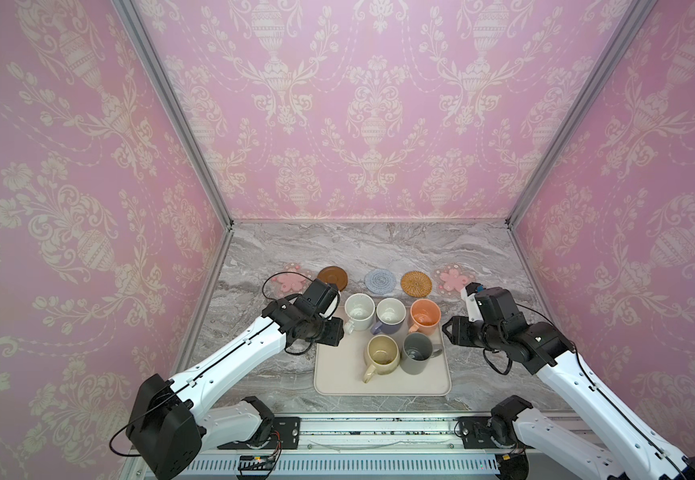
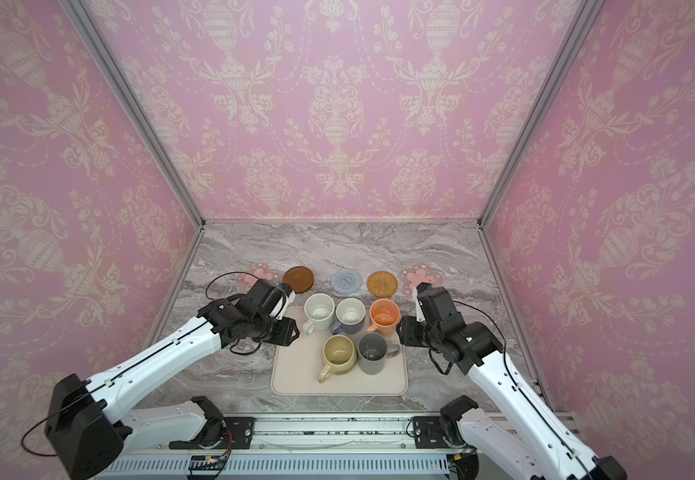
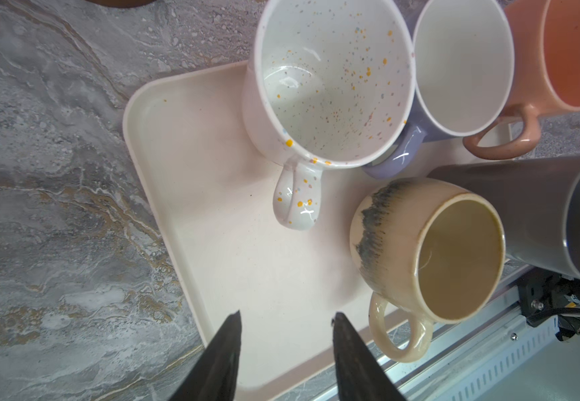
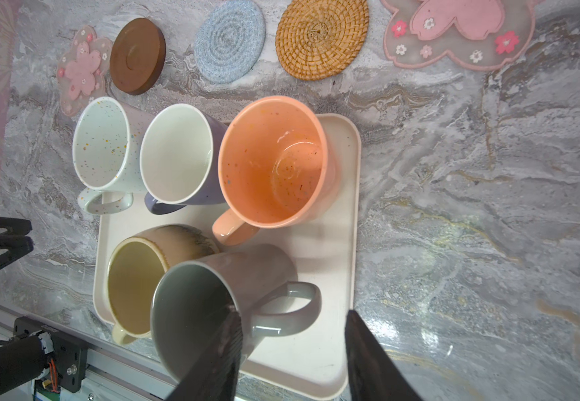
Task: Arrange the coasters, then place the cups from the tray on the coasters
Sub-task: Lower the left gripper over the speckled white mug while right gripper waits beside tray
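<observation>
As coasters (image 1: 378,281) are set out, cups (image 1: 359,311) are judged due for gripping off the tray (image 1: 337,382); left gripper (image 3: 286,316), right gripper (image 4: 292,312) parted, empty.

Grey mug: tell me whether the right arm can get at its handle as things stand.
Probably yes: the grey mug turns its handle toward the open right gripper, and no other mug stands between them.

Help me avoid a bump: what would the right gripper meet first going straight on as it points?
Most likely the handle of the grey mug, straight ahead of the right gripper; depth is uncertain.
</observation>
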You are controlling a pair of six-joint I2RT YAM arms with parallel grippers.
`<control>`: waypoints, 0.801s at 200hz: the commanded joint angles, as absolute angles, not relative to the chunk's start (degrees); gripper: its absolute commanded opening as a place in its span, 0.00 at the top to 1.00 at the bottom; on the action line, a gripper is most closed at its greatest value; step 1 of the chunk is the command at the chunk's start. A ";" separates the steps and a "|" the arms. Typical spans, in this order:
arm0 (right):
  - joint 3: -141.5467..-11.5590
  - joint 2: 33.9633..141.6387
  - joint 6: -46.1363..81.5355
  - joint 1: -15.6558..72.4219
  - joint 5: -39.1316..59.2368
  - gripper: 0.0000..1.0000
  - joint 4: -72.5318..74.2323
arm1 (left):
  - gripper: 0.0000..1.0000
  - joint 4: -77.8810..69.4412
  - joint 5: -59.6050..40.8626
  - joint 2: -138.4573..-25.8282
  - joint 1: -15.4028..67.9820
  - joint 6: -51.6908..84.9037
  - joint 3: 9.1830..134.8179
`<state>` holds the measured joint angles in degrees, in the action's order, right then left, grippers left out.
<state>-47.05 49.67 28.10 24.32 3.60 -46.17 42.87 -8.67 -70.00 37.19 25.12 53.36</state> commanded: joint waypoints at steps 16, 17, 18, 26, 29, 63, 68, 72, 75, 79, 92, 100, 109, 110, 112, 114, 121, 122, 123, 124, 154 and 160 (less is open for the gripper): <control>-49.66 51.26 24.54 24.73 2.90 0.49 -47.73 | 0.53 41.00 -6.51 -73.71 39.05 26.16 55.35; -49.66 51.29 24.53 24.71 2.90 0.49 -47.68 | 0.53 40.93 -6.47 -73.81 39.17 26.13 55.40; -49.61 51.27 24.53 24.75 2.90 0.49 -47.66 | 0.53 40.90 -6.44 -73.91 39.18 26.07 55.43; -49.58 51.47 24.54 24.70 2.82 0.49 -47.39 | 0.52 40.33 -6.24 -74.72 39.50 25.75 55.58; -49.53 51.53 24.52 24.76 2.90 0.49 -47.23 | 0.52 40.11 -6.16 -74.98 39.49 25.69 55.62; -49.61 52.27 24.70 24.70 3.44 0.49 -46.05 | 0.51 38.62 -4.46 -77.82 39.51 25.22 56.61; -49.57 52.34 24.61 24.78 3.43 0.48 -46.05 | 0.51 38.44 -4.25 -78.30 39.53 25.22 56.81; -49.57 52.46 24.53 24.70 3.43 0.48 -46.05 | 0.51 38.16 -4.14 -78.58 39.55 25.22 56.90; -49.59 52.53 24.46 24.73 3.27 0.48 -46.12 | 0.51 37.93 -4.05 -78.82 39.55 25.22 56.89; -49.72 52.63 24.41 24.78 3.26 0.48 -46.09 | 0.51 37.60 -4.04 -79.08 39.57 25.22 57.00; -49.89 53.06 23.94 24.79 3.11 0.48 -46.29 | 0.50 36.46 -4.13 -79.97 39.54 25.22 57.20; -50.05 53.32 23.69 24.75 3.00 0.48 -46.32 | 0.50 35.98 -3.97 -80.70 39.50 25.22 57.41; -50.12 53.67 23.48 24.74 2.94 0.47 -46.32 | 0.50 35.57 -3.87 -81.78 39.53 25.15 57.68; -50.15 53.73 23.47 24.76 2.97 0.48 -46.32 | 0.50 35.49 -3.87 -81.89 39.54 25.14 57.71; -50.22 53.82 23.42 24.78 2.89 0.47 -46.27 | 0.50 35.39 -3.87 -82.11 39.55 25.14 57.76; -50.22 53.84 23.39 24.78 2.83 0.47 -46.20 | 0.50 35.28 -3.93 -82.40 39.55 25.14 57.81; -50.19 54.11 23.34 24.72 2.97 0.47 -46.17 | 0.50 34.78 -4.02 -83.17 39.59 25.29 57.92; -50.19 54.13 23.31 24.75 2.93 0.47 -46.15 | 0.50 34.71 -4.03 -83.29 39.57 25.30 57.92; -50.19 54.13 23.30 24.72 2.96 0.47 -46.15 | 0.50 34.62 -4.08 -83.39 39.56 25.35 57.96; -50.19 54.14 23.30 24.75 2.97 0.47 -46.10 | 0.50 34.49 -4.11 -83.53 39.60 25.38 57.94; -50.48 54.99 22.86 24.73 3.25 0.47 -45.97 | 0.51 32.23 -4.66 -85.01 39.56 26.22 57.85; -50.45 55.06 22.77 24.75 3.22 0.47 -45.92 | 0.51 31.77 -4.33 -84.99 39.58 26.40 57.72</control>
